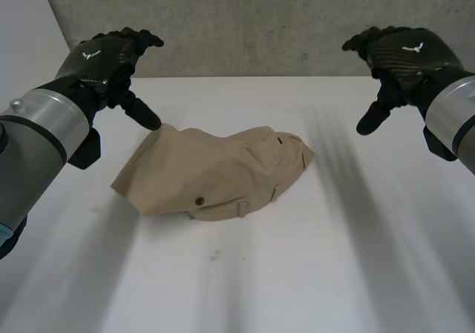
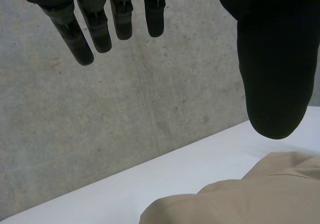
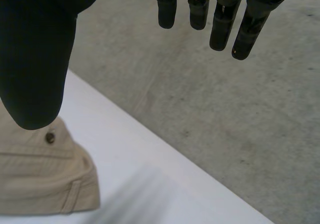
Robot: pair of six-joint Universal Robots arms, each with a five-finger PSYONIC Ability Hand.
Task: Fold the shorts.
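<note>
— Where are the shorts found?
— They are bunched in a heap on the white table, left of its middle.
— And the hands?
— The left hand is held over the heap's far left edge, and the right hand well apart at the right. The fingers of both are left loosely straight, and nothing is grasped.

A white table has a grey, mottled concrete floor beyond its far edge.
</note>
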